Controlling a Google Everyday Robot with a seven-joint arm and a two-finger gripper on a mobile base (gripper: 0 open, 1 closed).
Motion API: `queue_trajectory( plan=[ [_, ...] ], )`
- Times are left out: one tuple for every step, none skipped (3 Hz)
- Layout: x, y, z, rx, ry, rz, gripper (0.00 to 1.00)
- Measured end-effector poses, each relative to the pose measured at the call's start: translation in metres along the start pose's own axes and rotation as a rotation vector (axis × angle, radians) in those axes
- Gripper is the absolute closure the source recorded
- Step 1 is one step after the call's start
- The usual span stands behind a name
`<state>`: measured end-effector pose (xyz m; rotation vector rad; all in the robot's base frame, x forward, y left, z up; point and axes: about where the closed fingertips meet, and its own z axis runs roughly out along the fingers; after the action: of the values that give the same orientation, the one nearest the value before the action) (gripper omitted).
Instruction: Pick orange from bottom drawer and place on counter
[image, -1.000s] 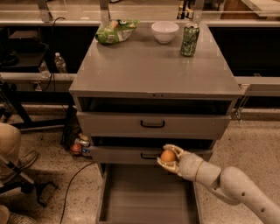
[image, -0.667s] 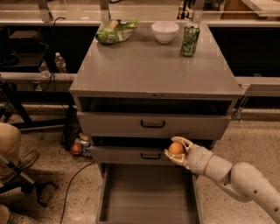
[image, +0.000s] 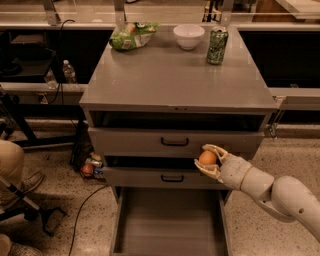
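My gripper (image: 208, 159) is shut on the orange (image: 207, 158), a small round pale-orange fruit. It holds the orange in front of the two upper drawers, to the right of their black handles, above the open bottom drawer (image: 170, 225). The bottom drawer is pulled out and its flat grey floor is bare. The counter (image: 175, 80) is the wide grey cabinet top above. My white arm comes in from the lower right.
On the back of the counter stand a green chip bag (image: 132, 35), a white bowl (image: 188, 36) and a green can (image: 217, 45). Floor clutter with a small red round thing (image: 87, 170) lies left of the cabinet. A person's leg (image: 10, 165) is at far left.
My gripper has lifted the orange up and to the right, from the middle drawer's front to the gap between the two upper drawers.
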<state>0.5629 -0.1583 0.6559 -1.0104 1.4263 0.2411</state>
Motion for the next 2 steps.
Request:
queue_trajectory(
  plan=[
    [-0.020, -0.015, -0.003, 0.036, -0.032, -0.026, 1.00],
    [-0.057, -0.036, -0.009, 0.109, -0.046, -0.087, 1.00]
  ],
)
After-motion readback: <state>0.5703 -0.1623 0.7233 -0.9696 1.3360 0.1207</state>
